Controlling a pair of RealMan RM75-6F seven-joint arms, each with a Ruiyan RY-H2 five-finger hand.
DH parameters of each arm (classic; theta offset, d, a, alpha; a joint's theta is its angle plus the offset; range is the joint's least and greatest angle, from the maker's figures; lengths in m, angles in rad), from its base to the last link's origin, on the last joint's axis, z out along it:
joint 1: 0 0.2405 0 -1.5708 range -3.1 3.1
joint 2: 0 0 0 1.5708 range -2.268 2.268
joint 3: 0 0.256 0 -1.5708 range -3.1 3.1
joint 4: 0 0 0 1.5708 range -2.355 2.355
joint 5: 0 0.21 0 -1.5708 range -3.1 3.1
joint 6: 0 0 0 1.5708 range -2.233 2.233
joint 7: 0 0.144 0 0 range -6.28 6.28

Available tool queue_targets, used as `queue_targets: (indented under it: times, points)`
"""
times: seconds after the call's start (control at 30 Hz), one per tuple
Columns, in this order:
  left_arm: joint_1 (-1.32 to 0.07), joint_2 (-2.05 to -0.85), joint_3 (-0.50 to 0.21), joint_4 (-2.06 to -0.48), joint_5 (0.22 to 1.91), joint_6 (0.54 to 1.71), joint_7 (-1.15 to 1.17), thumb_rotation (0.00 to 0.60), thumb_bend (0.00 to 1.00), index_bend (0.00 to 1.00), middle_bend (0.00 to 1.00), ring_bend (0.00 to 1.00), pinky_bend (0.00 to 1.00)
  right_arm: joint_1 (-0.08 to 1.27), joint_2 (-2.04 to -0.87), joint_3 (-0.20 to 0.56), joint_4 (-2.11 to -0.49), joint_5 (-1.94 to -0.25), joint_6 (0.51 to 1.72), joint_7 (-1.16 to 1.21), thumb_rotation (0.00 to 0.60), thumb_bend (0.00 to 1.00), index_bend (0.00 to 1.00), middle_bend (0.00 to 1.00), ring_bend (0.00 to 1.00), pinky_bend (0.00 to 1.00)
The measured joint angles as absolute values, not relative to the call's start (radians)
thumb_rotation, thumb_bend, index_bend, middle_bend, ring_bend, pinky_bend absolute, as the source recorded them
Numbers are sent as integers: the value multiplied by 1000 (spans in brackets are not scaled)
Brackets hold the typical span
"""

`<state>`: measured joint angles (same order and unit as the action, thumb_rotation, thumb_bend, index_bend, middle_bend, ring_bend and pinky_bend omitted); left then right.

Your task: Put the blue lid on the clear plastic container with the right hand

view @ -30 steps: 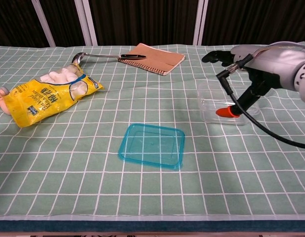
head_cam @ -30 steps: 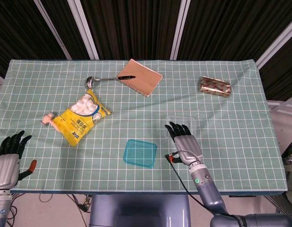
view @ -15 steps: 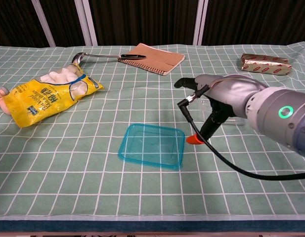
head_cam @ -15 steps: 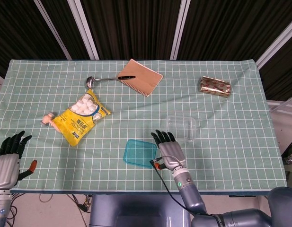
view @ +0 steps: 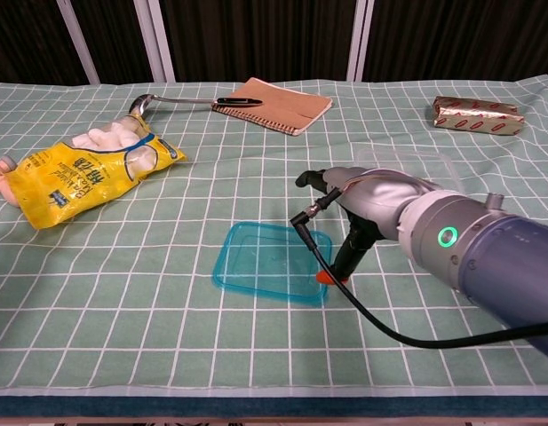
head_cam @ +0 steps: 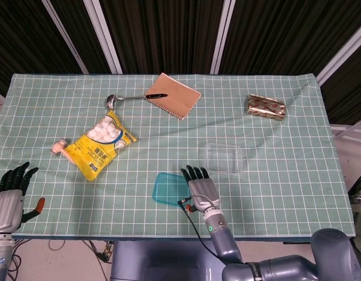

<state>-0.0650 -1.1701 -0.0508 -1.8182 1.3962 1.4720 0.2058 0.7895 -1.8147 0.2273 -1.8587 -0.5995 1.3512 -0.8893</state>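
Observation:
The blue lid (head_cam: pixel 170 188) (view: pixel 270 261) lies flat near the table's front edge. My right hand (head_cam: pixel 199 186) (view: pixel 367 209) hovers at the lid's right edge with its fingers stretched out and holding nothing. Its orange thumb tip (view: pixel 322 278) is down at the lid's right rim. The clear plastic container (head_cam: pixel 224 158) stands empty just behind and to the right of that hand. In the chest view the hand mostly hides it. My left hand (head_cam: pixel 11 192) stays at the table's front left corner, fingers apart and empty.
A yellow marshmallow bag (head_cam: pixel 101 143) (view: pixel 83 174) lies at the left beside a small pink object (head_cam: pixel 59 147). At the back are a metal ladle (head_cam: pixel 124 98), a brown notebook (head_cam: pixel 174 96) with the ladle's black handle on it, and a gold foil packet (head_cam: pixel 265 107) at the right.
My right hand has moved left and toward the front, from over the clear container to the blue lid's right edge. The container now shows uncovered. The left hand has stayed put.

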Motion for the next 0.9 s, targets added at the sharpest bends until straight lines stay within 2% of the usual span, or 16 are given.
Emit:
queue_targets:
  times: [0.4, 0.9]
  points:
    - [-68, -1164, -52, -1824, 1386, 1465, 196, 600, 361, 132, 0, 0, 0, 831, -1904, 262, -1769, -550, 1356, -919, 600, 230, 0, 0, 0, 0]
    - [-71, -1157, -52, -1831, 1375, 1455, 183, 600, 361, 132, 0, 0, 0, 883, -1994, 360, -1746, -426, 1421, -1000, 600, 228, 0, 0, 0, 0]
